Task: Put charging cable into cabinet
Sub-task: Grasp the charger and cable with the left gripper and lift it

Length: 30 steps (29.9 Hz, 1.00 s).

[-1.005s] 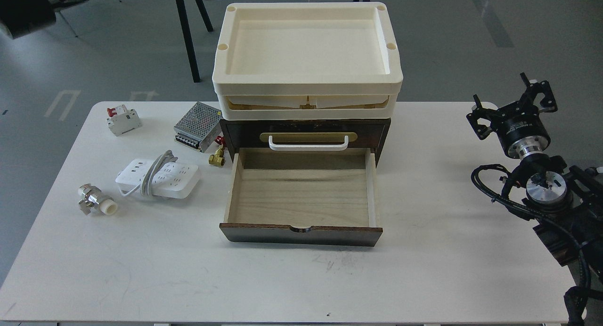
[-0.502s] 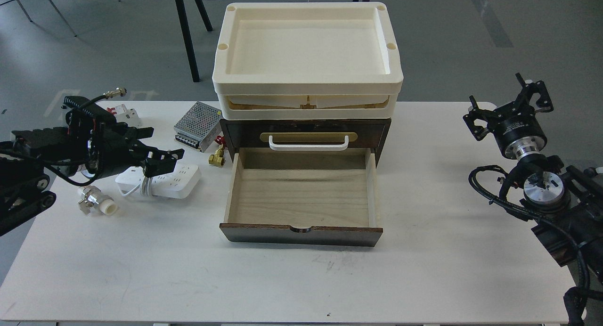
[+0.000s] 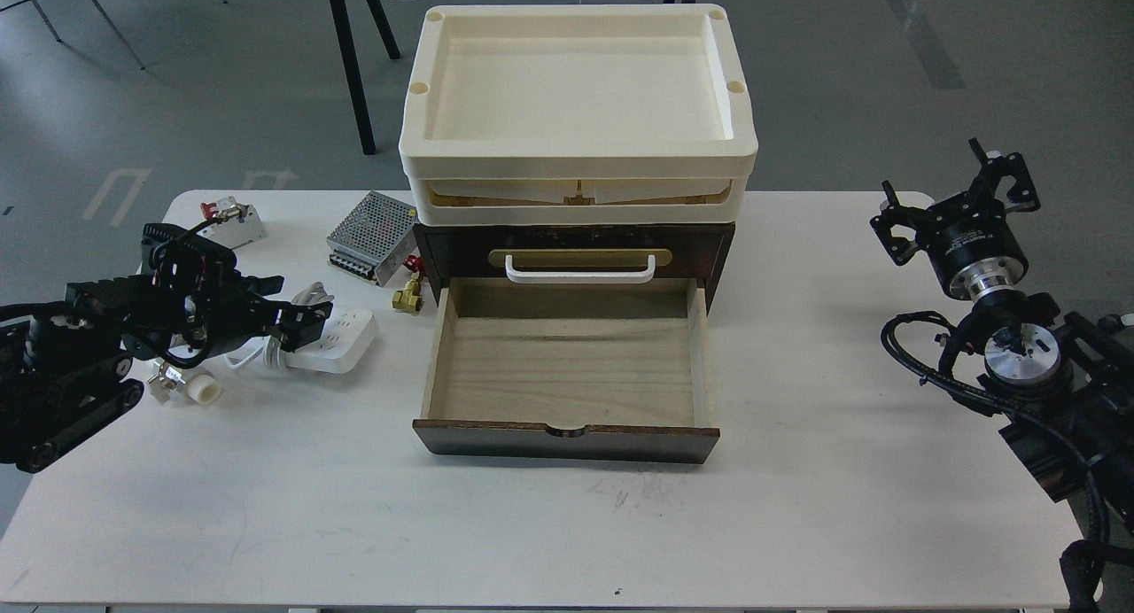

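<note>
- My left tool (image 3: 297, 316) sits low over the cable (image 3: 332, 338), which lies toward the left edge of the bench (image 3: 532, 524), just left of the open drawer.
- Its fingers look spread either side of the strip's left half, but I cannot tell whether they touch it; nothing is lifted.
- To grip well, I judge the fingers should close across the strip's short width and catch the looped cord with it, so no loop hangs loose.
- My right tool (image 3: 961, 201) hangs idle near the far right corner; its fingers are spread wide open.
- The cabinet (image 3: 576, 241) stands mid-bench at the far edge, its drawer (image 3: 567, 365) pulled out and bare inside.
- A valve (image 3: 182, 384) lies just beside my left tool, a brass fitting (image 3: 407, 298) near the drawer's left wall: lift first, then cross.
- The near half of the bench gives free room.
</note>
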Each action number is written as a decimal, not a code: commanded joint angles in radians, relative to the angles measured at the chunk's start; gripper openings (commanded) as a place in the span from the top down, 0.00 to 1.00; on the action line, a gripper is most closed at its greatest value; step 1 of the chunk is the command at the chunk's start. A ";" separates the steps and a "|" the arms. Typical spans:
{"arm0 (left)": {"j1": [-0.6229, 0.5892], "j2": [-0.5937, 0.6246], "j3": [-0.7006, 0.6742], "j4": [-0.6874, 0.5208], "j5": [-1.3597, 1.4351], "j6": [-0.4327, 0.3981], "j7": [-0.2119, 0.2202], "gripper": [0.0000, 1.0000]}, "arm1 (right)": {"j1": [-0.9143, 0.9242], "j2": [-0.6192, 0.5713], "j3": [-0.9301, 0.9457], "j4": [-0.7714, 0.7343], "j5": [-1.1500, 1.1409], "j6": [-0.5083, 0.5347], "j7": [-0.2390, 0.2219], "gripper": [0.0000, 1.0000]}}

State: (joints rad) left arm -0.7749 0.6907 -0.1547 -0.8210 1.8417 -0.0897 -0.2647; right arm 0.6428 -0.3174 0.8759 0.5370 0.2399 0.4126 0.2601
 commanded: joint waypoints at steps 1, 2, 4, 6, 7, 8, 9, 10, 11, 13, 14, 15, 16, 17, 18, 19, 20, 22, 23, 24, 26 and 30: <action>0.000 -0.006 0.000 0.048 -0.004 -0.004 -0.001 0.49 | 0.000 0.000 0.000 0.000 -0.001 0.000 0.001 0.00; 0.000 -0.013 0.000 0.062 -0.004 -0.004 -0.002 0.49 | 0.000 0.000 -0.001 0.000 -0.001 0.000 0.001 0.00; 0.000 -0.019 0.000 0.066 -0.004 -0.004 -0.007 0.51 | 0.001 0.000 -0.011 0.000 -0.001 0.000 0.001 0.00; 0.002 -0.019 0.000 0.066 -0.004 -0.005 -0.014 0.60 | 0.001 0.000 -0.018 0.000 -0.001 0.000 0.002 0.00; 0.002 -0.019 0.001 0.065 -0.004 -0.005 -0.019 0.65 | 0.001 0.000 -0.018 0.000 -0.001 0.000 0.004 0.00; 0.003 -0.019 0.000 0.065 -0.004 -0.005 -0.025 0.70 | 0.001 0.000 -0.018 0.000 -0.001 0.000 0.005 0.00; 0.003 -0.019 0.001 0.065 -0.004 -0.005 -0.030 0.71 | 0.001 0.000 -0.018 0.000 -0.001 0.000 0.005 0.00; 0.003 -0.019 0.003 0.066 -0.004 -0.005 -0.033 0.72 | 0.001 0.000 -0.018 0.000 -0.001 0.000 0.005 0.00; 0.003 -0.019 0.007 0.066 -0.004 -0.005 -0.034 0.72 | 0.001 0.000 -0.018 0.000 -0.001 0.000 0.005 0.00; 0.002 -0.019 0.017 0.066 -0.004 -0.005 -0.036 0.79 | 0.001 0.000 -0.018 0.000 -0.001 0.000 0.005 0.00; 0.002 -0.019 0.021 0.066 -0.004 -0.005 -0.037 0.83 | 0.001 0.000 -0.018 0.000 -0.001 0.000 0.005 0.00; 0.003 -0.017 0.023 0.065 -0.004 -0.007 -0.039 0.88 | 0.001 0.000 -0.018 0.000 -0.001 0.000 0.007 0.00; 0.003 -0.017 0.023 0.059 -0.001 -0.007 -0.048 0.92 | 0.001 0.000 -0.018 0.000 -0.001 0.000 0.007 0.00; 0.002 -0.017 0.023 0.056 -0.001 -0.010 -0.062 0.93 | 0.001 0.000 -0.018 0.000 -0.001 -0.001 0.005 0.00; -0.003 -0.014 0.021 0.052 -0.001 -0.012 -0.073 0.96 | 0.001 0.000 -0.018 0.000 -0.001 0.000 0.005 0.00; -0.006 -0.004 0.021 0.045 -0.002 -0.013 -0.082 0.98 | 0.001 0.000 -0.018 0.000 -0.001 -0.001 0.005 0.00; -0.010 0.004 0.012 0.033 -0.004 -0.015 -0.091 0.98 | 0.001 0.000 -0.018 0.000 -0.001 -0.001 0.005 0.00; -0.018 0.048 -0.006 0.008 -0.024 -0.015 -0.111 0.98 | 0.001 0.000 -0.018 0.000 -0.001 -0.001 0.005 0.00; -0.027 0.082 -0.022 -0.006 -0.050 -0.015 -0.125 0.98 | 0.001 0.000 -0.018 0.000 -0.001 -0.001 0.005 0.00; -0.041 0.111 -0.031 -0.029 -0.079 -0.016 -0.136 0.97 | 0.001 0.000 -0.018 0.000 -0.001 -0.001 0.005 0.00; -0.078 0.179 -0.055 -0.105 -0.149 -0.036 -0.148 0.97 | 0.001 0.000 -0.020 0.000 -0.001 -0.001 0.005 0.00; -0.154 0.323 -0.141 -0.196 -0.321 -0.117 -0.154 0.96 | 0.001 0.000 -0.020 0.000 -0.001 -0.001 0.005 0.00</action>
State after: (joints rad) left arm -0.8754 0.9197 -0.2322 -0.9592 1.6414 -0.1530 -0.4147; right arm 0.6444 -0.3178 0.8561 0.5370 0.2392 0.4110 0.2659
